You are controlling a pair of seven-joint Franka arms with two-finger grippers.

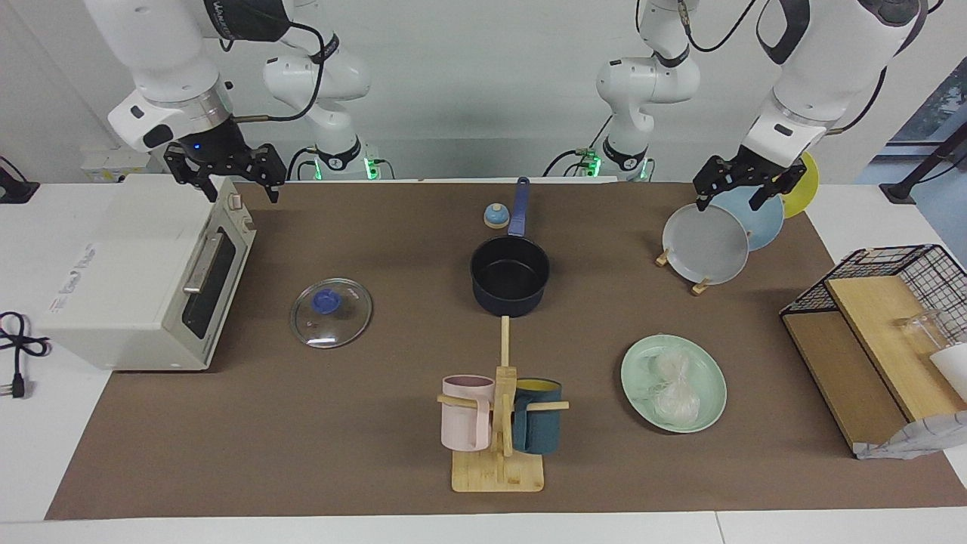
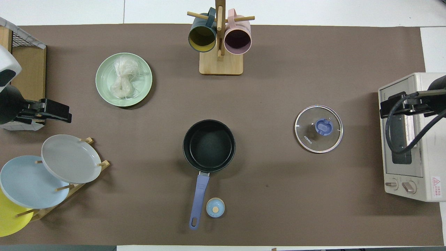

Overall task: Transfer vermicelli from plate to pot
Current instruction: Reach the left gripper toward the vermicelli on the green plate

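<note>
The vermicelli [image 1: 672, 385] lies as a whitish tangle in two clumps on the mint-green plate [image 1: 638, 363], toward the left arm's end of the table; in the overhead view the vermicelli [image 2: 122, 78] sits on the same plate [image 2: 143, 76]. The black pot [image 1: 510, 276] with a blue handle stands empty mid-table, nearer to the robots than the plate, and also shows in the overhead view [image 2: 209, 144]. My left gripper [image 1: 729, 198] hangs open and empty over the plate rack, seen from overhead too [image 2: 68, 116]. My right gripper [image 1: 242, 193] waits open and empty over the toaster oven, also seen from overhead [image 2: 383, 106].
A rack [image 1: 706, 243] holds grey, light blue and yellow plates. A glass lid [image 1: 331, 312] lies beside the toaster oven [image 1: 143, 272]. A mug tree [image 1: 498, 423] with pink and teal mugs stands farther out. A small blue knob [image 1: 495, 216] sits by the pot handle. A wire basket [image 1: 869, 317] stands at the left arm's end.
</note>
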